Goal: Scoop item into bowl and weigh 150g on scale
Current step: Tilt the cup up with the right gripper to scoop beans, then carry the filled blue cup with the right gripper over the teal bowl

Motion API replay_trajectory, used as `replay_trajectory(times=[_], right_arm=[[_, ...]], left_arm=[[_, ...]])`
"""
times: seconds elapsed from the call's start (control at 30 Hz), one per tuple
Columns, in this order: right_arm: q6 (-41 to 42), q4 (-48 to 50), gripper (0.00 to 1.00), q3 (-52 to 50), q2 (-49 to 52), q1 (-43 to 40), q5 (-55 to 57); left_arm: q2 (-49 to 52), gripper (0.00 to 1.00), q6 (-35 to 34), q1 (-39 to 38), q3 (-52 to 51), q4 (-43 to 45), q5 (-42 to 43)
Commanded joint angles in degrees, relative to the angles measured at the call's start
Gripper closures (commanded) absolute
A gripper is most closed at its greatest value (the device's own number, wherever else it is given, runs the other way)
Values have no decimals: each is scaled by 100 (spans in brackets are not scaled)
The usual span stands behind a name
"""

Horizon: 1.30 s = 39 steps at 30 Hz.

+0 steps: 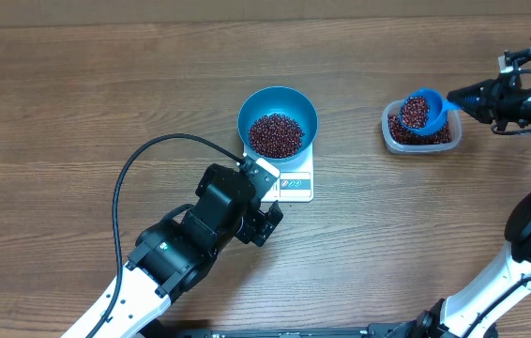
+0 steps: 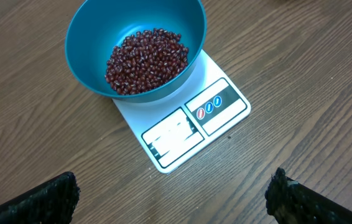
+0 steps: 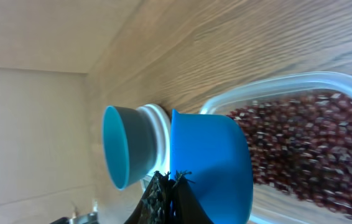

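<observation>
The beans (image 1: 276, 135) I'm weighing lie as a dark heap in the bottom of the bowl (image 1: 278, 97), and the bowl sits on the scale (image 1: 295, 180) near the middle of the table (image 1: 78, 94). From overhead the bowl hides most of the scale. My left wrist camera shows the whole front panel, though its display window is washed out and I can't read it. That same view shows the left end effector (image 2: 175, 200) spread wide and holding nothing, its two fingertips at the bottom corners of the frame, near the scale's front edge. Well off to the right, more beans fill a clear tub (image 1: 393, 139), and the right end effector (image 1: 460, 96) is clamped on the handle of a blue scoop (image 1: 422, 111). Overhead shows the scoop loaded with beans above the tub. The right wrist camera shows only the scoop's blue outer wall, with the tub beside it and the bowl small in the distance.
</observation>
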Motion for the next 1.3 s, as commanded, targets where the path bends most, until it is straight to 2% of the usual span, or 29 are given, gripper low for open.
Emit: replay_trajectory(times=[0.0, 0.67, 1.0, 1.27], right_arm=[[-37, -66, 96, -13, -74, 15, -645], [-17, -164, 96, 94, -1075, 492, -852], [-11, -140, 96, 107, -1202, 931, -852], [688, 518, 96, 107, -1202, 1547, -774]], left_arm=[[26, 0, -74, 9, -31, 17, -70], [26, 0, -74, 9, -31, 17, -72], [26, 0, -74, 9, -31, 17, -70], [26, 1, -74, 9, -31, 17, -72]])
